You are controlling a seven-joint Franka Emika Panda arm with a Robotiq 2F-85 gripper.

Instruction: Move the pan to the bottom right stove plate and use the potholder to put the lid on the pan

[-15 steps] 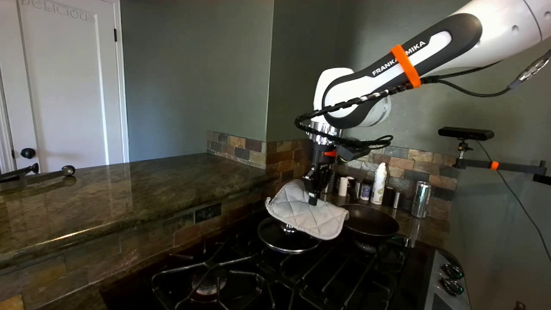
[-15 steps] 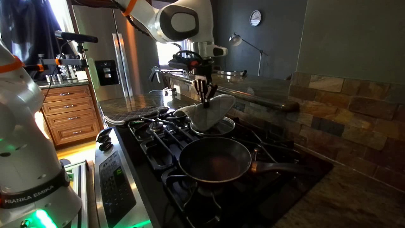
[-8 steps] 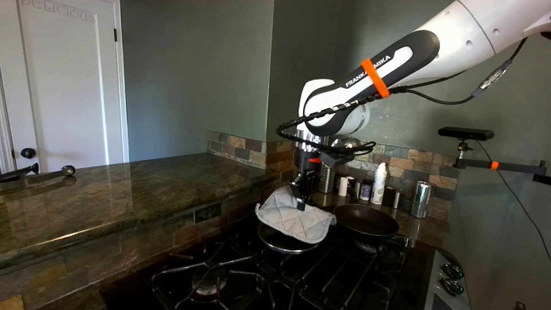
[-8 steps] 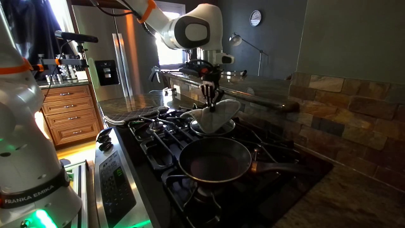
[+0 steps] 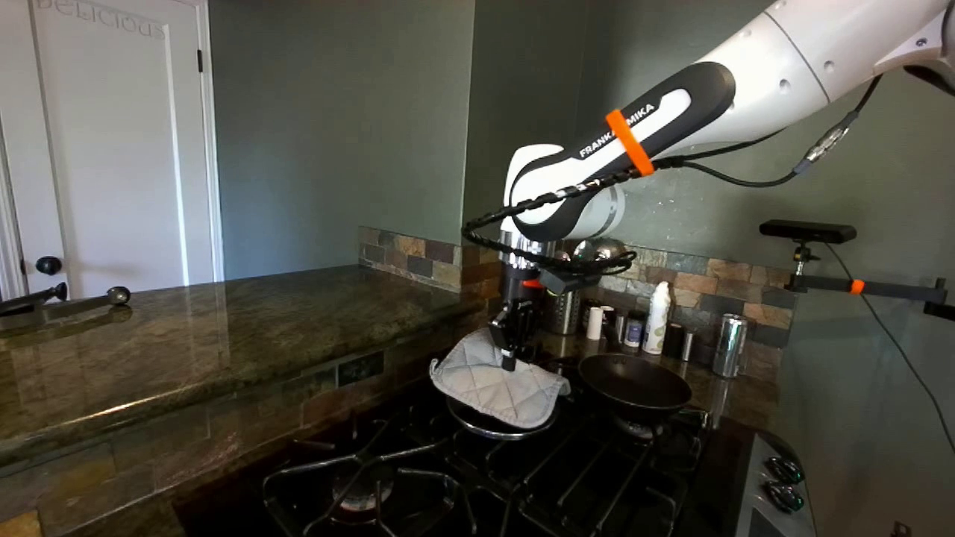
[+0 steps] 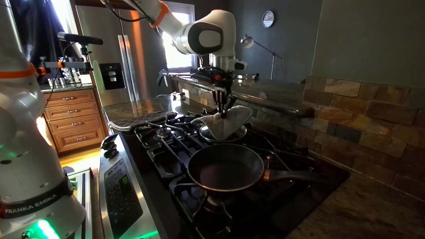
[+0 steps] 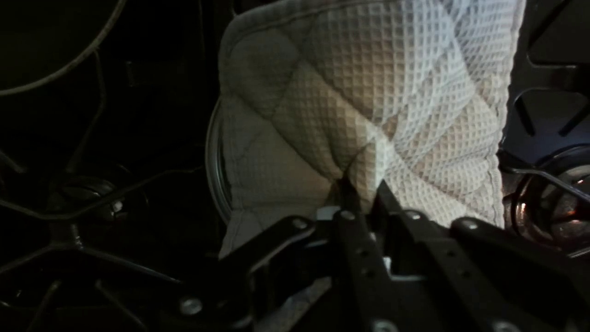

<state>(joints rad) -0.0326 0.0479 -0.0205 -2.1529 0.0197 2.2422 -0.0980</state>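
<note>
Pinched at its middle, the cream quilted potholder (image 5: 481,384) hangs from my gripper (image 5: 509,363), whose fingers are shut on a fold of the cloth, as the wrist view confirms at the gripper (image 7: 364,190). Right under the potholder lies the shiny-rimmed lid (image 6: 239,134) on the stove; its knob is covered by the cloth, and whether cloth and lid touch I cannot tell. In the wrist view only a curve of the lid (image 7: 213,161) shows past the potholder's edge. The dark round pan (image 6: 225,169) rests on a burner beside the lid, with its handle pointing toward the tiled wall.
Black burner grates (image 5: 358,462) surround the lid and pan. A raised stone counter (image 5: 261,328) runs alongside the stove. Behind the pan stand a spray can (image 5: 657,321) and a steel canister (image 5: 730,347). A dark quilted cloth (image 6: 146,119) lies at the stove's far end.
My gripper has come down and, in an exterior view, shifted left with the potholder, which now hangs over the lid and hides its knob. Pan and lid have stayed in place.
</note>
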